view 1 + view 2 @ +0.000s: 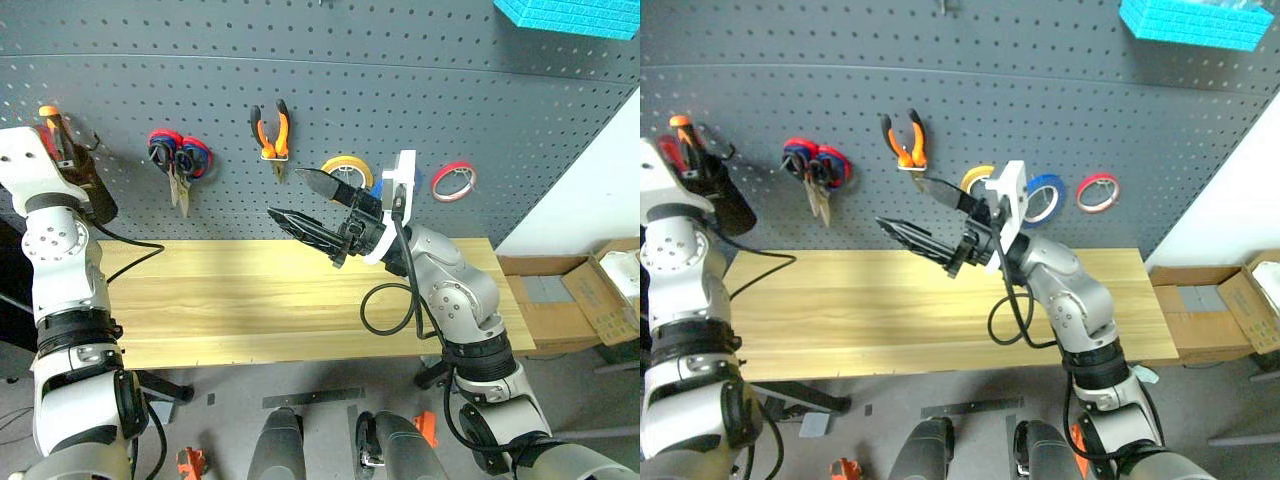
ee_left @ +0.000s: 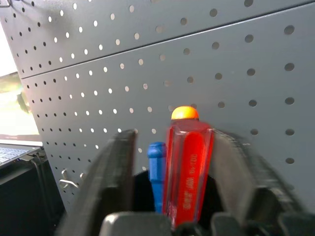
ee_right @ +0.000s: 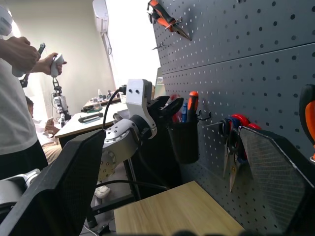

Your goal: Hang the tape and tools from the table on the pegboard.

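The red-handled screwdriver point(image 2: 188, 167) stands upright in a black cup point(image 3: 184, 142) hung at the pegboard's point(image 1: 420, 80) far left, beside a blue handle point(image 2: 156, 169). My left gripper point(image 2: 174, 135) is open, one finger on each side of the red handle. Orange-and-black pliers point(image 1: 264, 136) hang on a hook near the middle. The blue tape point(image 1: 1061, 192) hangs on the board, partly behind my right wrist. My right gripper point(image 1: 287, 193) hovers open and empty over the middle of the table point(image 1: 200, 300).
Red-and-blue scissors point(image 1: 178, 160), a yellow roll point(image 1: 350, 161) and a red roll point(image 1: 436, 183) also hang on the board. Cardboard boxes point(image 1: 590, 300) sit on the floor at the right. A person point(image 3: 19, 98) holding controllers stands off to the left.
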